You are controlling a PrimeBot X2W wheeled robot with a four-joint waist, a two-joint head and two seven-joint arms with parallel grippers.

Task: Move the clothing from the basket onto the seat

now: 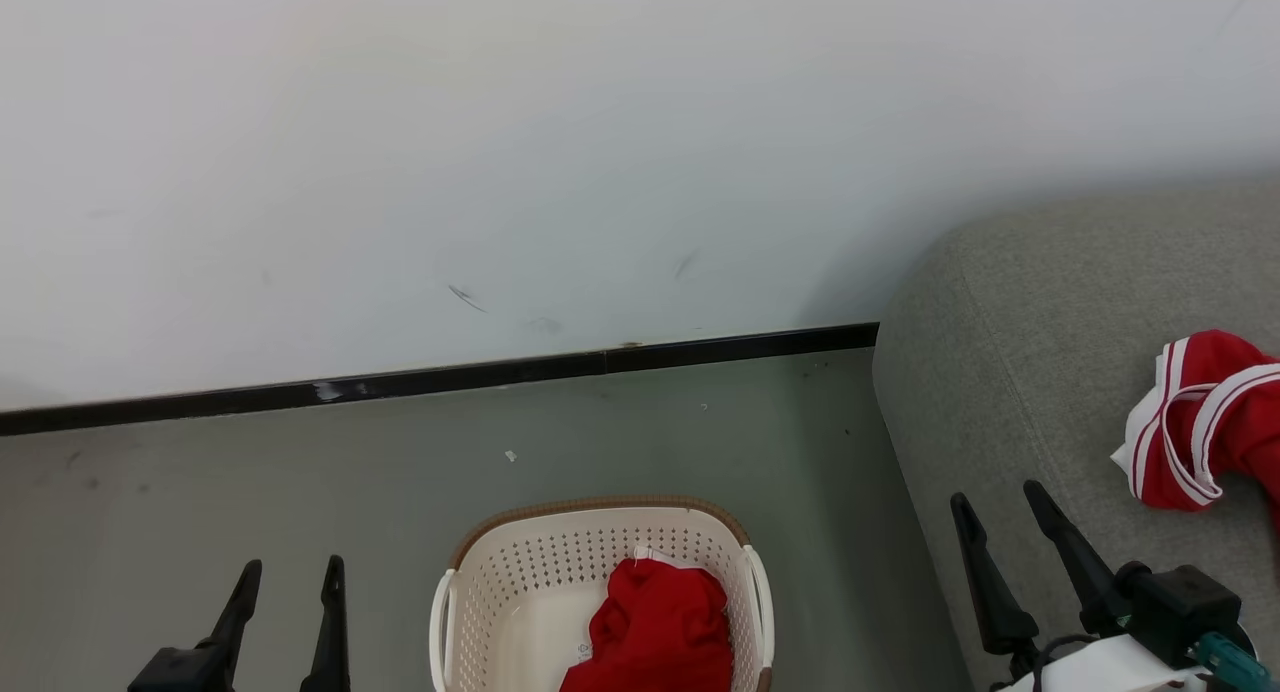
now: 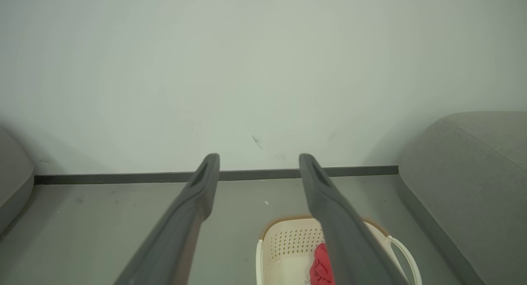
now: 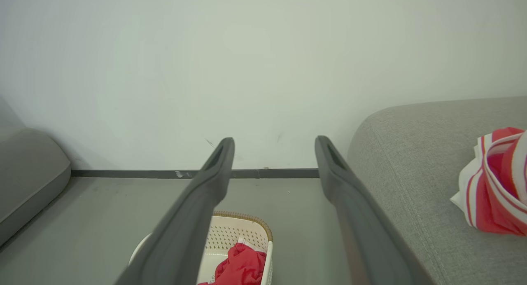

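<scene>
Head and wrist views face wall point(image 1: 500, 122), sharing basket point(image 1: 520, 572).

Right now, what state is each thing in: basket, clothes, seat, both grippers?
basket: upright on floor, not yet empty.
red garment in basket: crumpled, untouched.
seat: holding one garment.
striped red garment: bunched on seat.
left gripper: open, empty.
right gripper: open, empty.
</scene>
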